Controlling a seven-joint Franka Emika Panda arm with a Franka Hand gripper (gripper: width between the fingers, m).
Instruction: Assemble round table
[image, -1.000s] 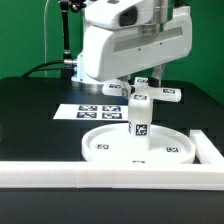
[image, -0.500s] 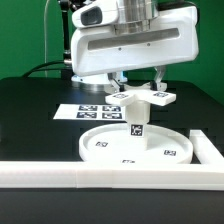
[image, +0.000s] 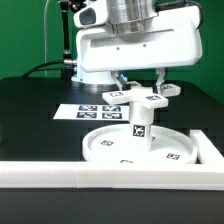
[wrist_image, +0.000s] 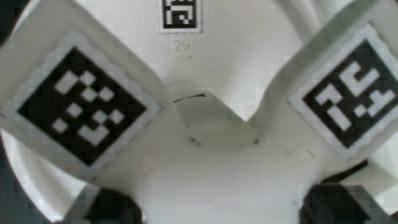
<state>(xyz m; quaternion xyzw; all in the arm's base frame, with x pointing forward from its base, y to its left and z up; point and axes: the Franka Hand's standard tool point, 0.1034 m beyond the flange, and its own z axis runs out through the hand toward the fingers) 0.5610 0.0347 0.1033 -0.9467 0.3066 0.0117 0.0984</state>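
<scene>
The large rimmed round disc (image: 105, 148) lies flat on the black table. The short cylindrical leg (image: 139, 126) stands upright at its middle. My gripper (image: 140, 88) hangs straight above and is shut on the flat cross-shaped base (image: 141, 98), held level at the leg's top. I cannot tell whether base and leg touch. In the wrist view the cross-shaped base (wrist_image: 205, 150) fills the picture with two tagged arms. My dark fingertips (wrist_image: 107, 205) press its sides, and the gripper (wrist_image: 222, 205) is closed on it. The leg is partly hidden there.
A long straight white rail (image: 100, 172) runs along the front, with a side piece (image: 208, 146) on the exterior view's right. The marker board (image: 92, 111) lies behind the disc. The arm's body (image: 130, 45) looms over the scene.
The hand has turned with the cross-shaped base in it, so the base's arms point differently. The base has stayed over the leg. Disc and leg have turned slightly.
</scene>
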